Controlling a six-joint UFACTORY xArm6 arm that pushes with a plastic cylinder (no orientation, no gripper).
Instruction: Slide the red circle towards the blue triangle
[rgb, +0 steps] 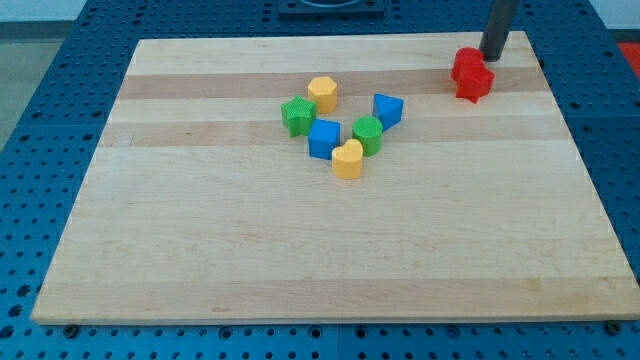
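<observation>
On the wooden bench (200, 250), a cluster sits above centre: green block (297, 115), yellow hexagon (323, 93), blue cube (323, 139), yellow block (347, 160), green circle (367, 134), blue triangle (388, 110). At two o'clock lie two touching red blocks (472, 74) (shapes unclear). The tip (491, 59), which has no jaws, touches their upper right.

Rod (499, 25) top-cropped; red blocks (472, 74) indistinct.
</observation>
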